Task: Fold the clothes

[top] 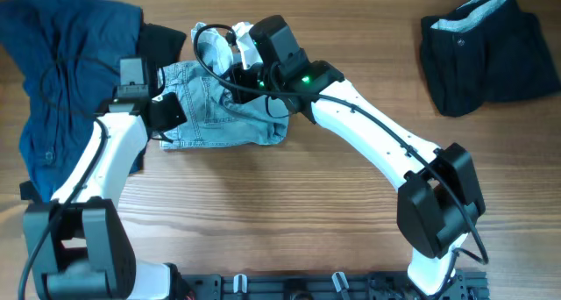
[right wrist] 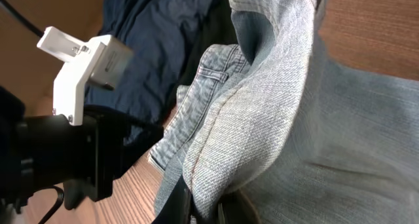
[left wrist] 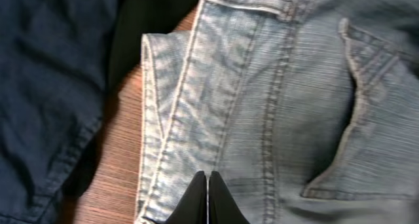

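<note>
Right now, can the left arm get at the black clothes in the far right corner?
Probably not: the black clothes lie across the table, beyond the right arm, far from the left gripper.

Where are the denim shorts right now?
In the overhead view the denim shorts lie left of centre on the table, between the left hand and the right hand, with the navy garment on their left.

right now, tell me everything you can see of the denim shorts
The denim shorts are pale, faded blue, with stitched seams, a pocket and a hemmed edge. They lie crumpled on the wooden table, beside a dark navy garment. The right gripper is shut on a raised fold. The left gripper, fingers together, sits over the edge nearest the navy garment; whether it pinches cloth is unclear.
</note>
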### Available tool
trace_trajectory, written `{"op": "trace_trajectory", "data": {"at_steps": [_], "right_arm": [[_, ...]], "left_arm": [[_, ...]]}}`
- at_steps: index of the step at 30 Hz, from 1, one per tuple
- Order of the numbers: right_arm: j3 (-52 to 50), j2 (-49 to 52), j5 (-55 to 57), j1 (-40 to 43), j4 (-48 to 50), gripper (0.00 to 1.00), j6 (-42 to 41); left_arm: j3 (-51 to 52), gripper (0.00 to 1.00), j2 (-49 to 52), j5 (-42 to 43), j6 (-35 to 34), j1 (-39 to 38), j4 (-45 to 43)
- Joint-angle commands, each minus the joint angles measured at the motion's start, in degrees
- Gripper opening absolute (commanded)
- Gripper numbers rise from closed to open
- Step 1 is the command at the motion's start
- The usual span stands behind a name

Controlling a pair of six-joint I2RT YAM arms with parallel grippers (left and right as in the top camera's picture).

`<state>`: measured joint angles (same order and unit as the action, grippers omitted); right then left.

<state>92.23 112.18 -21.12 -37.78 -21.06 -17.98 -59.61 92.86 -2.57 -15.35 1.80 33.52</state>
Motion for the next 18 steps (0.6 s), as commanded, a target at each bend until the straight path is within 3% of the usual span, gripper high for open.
{"op": "trace_trajectory", "data": {"at_steps": [1, 7, 11, 18], "right_arm": [[0.02, 0.13, 0.61, 0.26, -0.59, 0.04, -0.22], [0.02, 0.13, 0.59, 0.37, -0.83, 0.04, -0.09], [0.02, 0.13, 0.59, 0.52, -0.83, 0.04, -0.17], [0.02, -0.15, -1.36, 3.8, -2.8, 0.04, -0.2]], "left_arm": [[0.35, 0.04, 4.57, -6.45, 0.11, 0.35, 0.09], [0.35, 0.04, 10.69, -9.68, -2.08, 0.35, -2.36], [0.35, 0.04, 13.2, -2.45, -2.05, -0.55, -5.68], [0.35, 0.04, 19.65, 2.25, -6.6, -13.03, -16.17]]}}
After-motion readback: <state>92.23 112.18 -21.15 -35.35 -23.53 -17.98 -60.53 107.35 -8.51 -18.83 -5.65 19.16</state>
